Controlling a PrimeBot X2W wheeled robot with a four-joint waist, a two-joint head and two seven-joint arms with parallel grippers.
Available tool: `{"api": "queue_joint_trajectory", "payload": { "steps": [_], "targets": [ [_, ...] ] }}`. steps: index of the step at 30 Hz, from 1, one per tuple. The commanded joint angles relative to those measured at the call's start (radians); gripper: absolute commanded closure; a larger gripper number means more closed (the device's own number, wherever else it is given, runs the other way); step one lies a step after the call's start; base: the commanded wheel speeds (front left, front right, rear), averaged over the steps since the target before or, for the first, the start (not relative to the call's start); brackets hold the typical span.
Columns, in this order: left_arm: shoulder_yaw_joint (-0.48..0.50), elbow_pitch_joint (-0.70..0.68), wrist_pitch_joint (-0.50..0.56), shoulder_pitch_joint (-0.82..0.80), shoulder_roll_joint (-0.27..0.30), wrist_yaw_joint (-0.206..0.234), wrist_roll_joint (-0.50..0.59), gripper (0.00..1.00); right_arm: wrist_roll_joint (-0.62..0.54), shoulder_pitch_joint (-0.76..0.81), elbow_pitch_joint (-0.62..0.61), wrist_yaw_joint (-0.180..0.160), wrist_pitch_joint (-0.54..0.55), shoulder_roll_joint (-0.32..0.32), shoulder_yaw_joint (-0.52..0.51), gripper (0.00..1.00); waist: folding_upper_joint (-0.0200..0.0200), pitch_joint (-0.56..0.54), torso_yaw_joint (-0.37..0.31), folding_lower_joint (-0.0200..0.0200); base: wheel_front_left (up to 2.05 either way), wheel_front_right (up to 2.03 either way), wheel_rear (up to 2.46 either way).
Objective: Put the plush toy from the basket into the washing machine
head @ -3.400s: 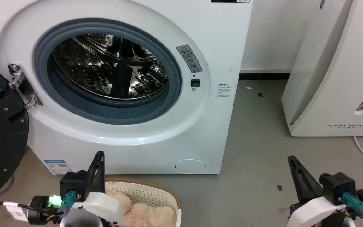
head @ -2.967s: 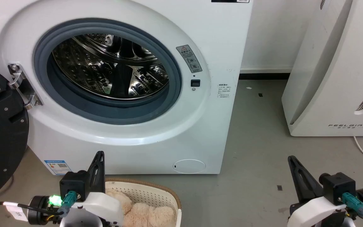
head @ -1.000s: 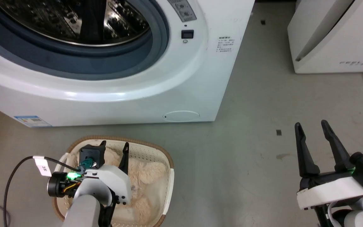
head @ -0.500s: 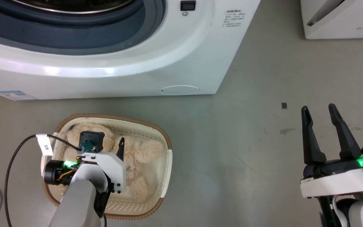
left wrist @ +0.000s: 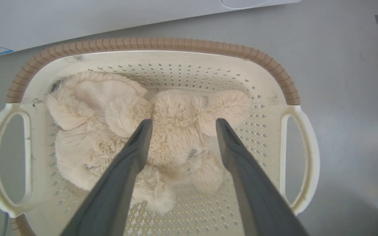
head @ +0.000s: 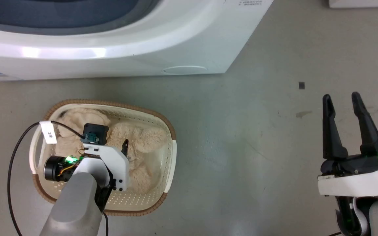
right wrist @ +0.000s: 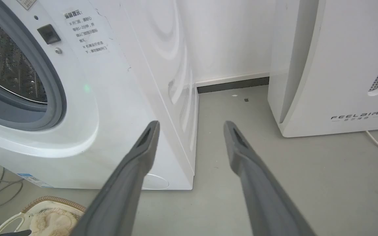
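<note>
Toy (left wrist: 172,131): shaggy cream-beige plush, crumpled into rounded lobes, with a small dark spot in the fur near its middle. It lies inside the basket (left wrist: 156,44) and fills most of the bottom; perforated plastic shows bare along the near side.

Basket: cream, brown ribbed rim, two looped handles (left wrist: 7,160), standing on the grey floor (head: 241,147) just in front of the washer (head: 110,55).

Count: one toy, one basket, one washer, two hands.

Left hand (left wrist: 183,123): released, fingers spread wide, pointing down into the basket with the toy's middle between them. Whether the tips touch the fur cannot be told.

Right hand (head: 341,95): released, fingers parted, grasping nothing, over bare floor well to the right of the basket. Its wrist view shows the washer's grey-rimmed porthole and a white appliance (right wrist: 340,65) to the right.

Change since half a second ago: the head camera has tipped further down, so the porthole has slid mostly off the top of its view and the whole basket still shows. The left hand has sunk lower over the toy. The toy lies as it did. The right hand stays parted.
</note>
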Motion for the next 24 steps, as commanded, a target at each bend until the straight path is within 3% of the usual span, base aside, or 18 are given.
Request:
{"api": "queue_joint_trajectory", "payload": {
  "steps": [1,24],
  "targets": [
    [-0.008,0.027,0.005,-0.033,0.008,-0.004,-0.007,0.0,0.012,-0.024,-0.011,0.0,-0.011,-0.001,-0.001,0.0,0.0,0.023,-0.002,-0.0001,0.0,0.0,0.0],
    [-0.106,0.264,0.024,-0.235,0.054,-0.013,-0.047,0.0,0.077,-0.088,-0.063,0.0,-0.059,-0.001,-0.001,0.0,0.0,0.222,-0.012,-0.0001,0.0,0.0,0.0]
  ]
}}
